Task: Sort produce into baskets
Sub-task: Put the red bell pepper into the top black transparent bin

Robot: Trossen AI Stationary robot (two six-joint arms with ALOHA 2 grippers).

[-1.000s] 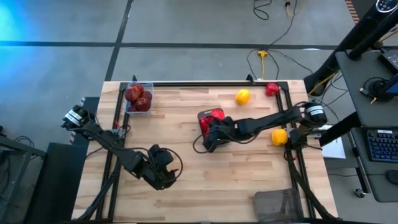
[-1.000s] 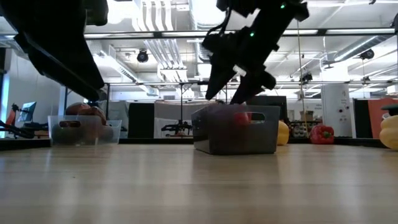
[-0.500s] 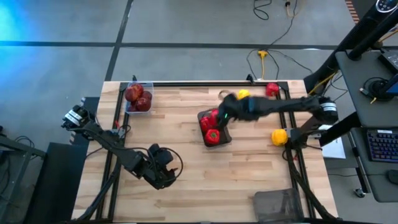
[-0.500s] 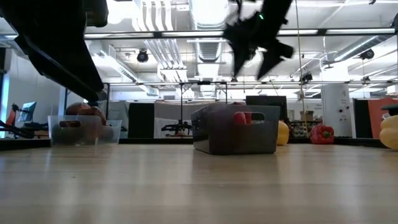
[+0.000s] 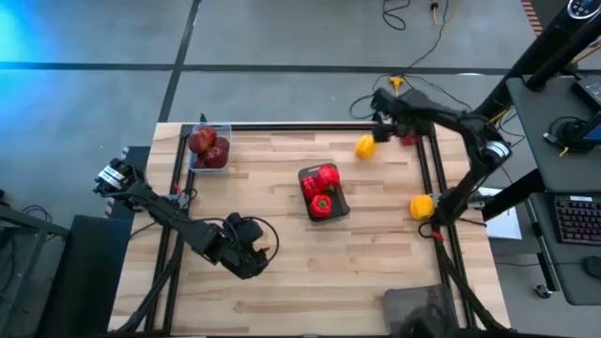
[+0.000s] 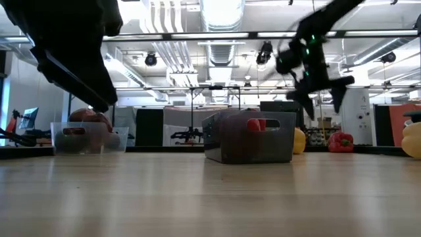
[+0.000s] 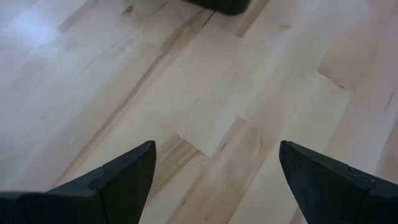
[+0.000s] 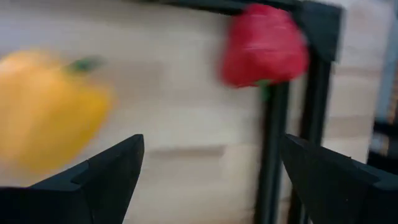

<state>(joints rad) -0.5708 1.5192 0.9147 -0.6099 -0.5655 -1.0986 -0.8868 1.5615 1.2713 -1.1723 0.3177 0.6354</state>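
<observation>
I have the right gripper [image 5: 379,105] up over the far edge of the tabletop [image 5: 282,272], beyond the grey mesh basket [image 5: 322,192] in the middle, and my worry is the loose red bell pepper [image 5: 410,135] in the far right corner: it sits right against the black frame rail [image 5: 424,169], so a descent from this angle could catch a finger on the rail or nudge the pepper off the edge. The yellow bell pepper [image 5: 365,145] just beside it, on the basket side, is close enough that I could clip it and send it rolling. The right fingers [image 8: 112,171] are spread wide with nothing between them; the wrist view looks past them at both peppers. The left gripper [image 5: 246,255] waits low over bare wood, nearer me than the mesh basket, its fingers [image 7: 124,174] partly open and empty. The mesh basket already holds red peppers, the clear bin [image 5: 209,148] off to its far left holds the apples [image 5: 208,146], a second yellow pepper [image 5: 422,206] lies to the basket's right near the rail, and another mesh bin [image 5: 423,310] sits at the near right corner.
</observation>
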